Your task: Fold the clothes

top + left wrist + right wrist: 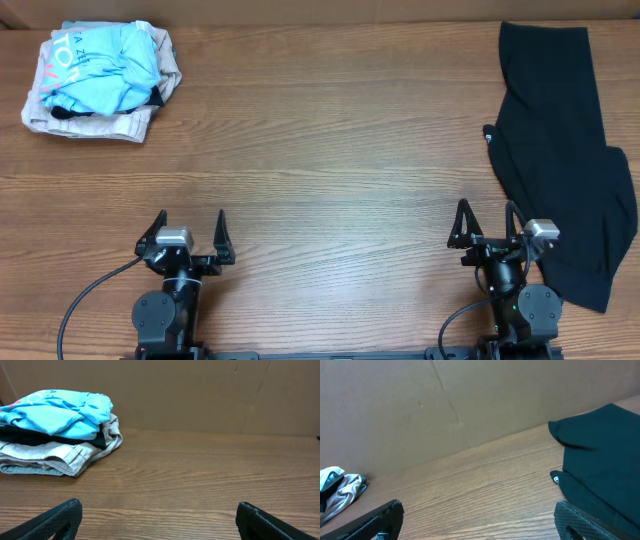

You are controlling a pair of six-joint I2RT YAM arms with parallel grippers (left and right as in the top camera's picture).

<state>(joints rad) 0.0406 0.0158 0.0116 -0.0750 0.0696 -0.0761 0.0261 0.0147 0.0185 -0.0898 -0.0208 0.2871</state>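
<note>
Step in hand: I judge the fold not yet begun. The piece lies loose and long, and neither arm is on it.
Next move: in my judgement, a reach by the right arm to take an edge and draw the cloth to the table's middle, where both arms can spread it flat before any fold.
Table (pixel 320 150): wood-grain top, taken here as my landmark for all places.
Black garment (pixel 560 150): lies along the table's right side, from the far right corner down toward the near edge. It is rumpled, with one flap doubled over itself, and part of it runs to the table's right edge.
Light-blue shirt (pixel 100 65): at the table's far left corner, heaped on a beige garment (pixel 90 122). Neither is my concern.
Right gripper (pixel 486 212): at the table's near edge, right of centre, fingers spread and holding nothing. The black garment's near end lies just beside it on its outer side. I see no contact with the fingers.
Left gripper (pixel 190 218): at the table's near edge, left of centre, fingers spread, empty, well apart from the black garment.
White mark (pixel 489 135): small and round, on the garment's edge that faces the table's middle.
</note>
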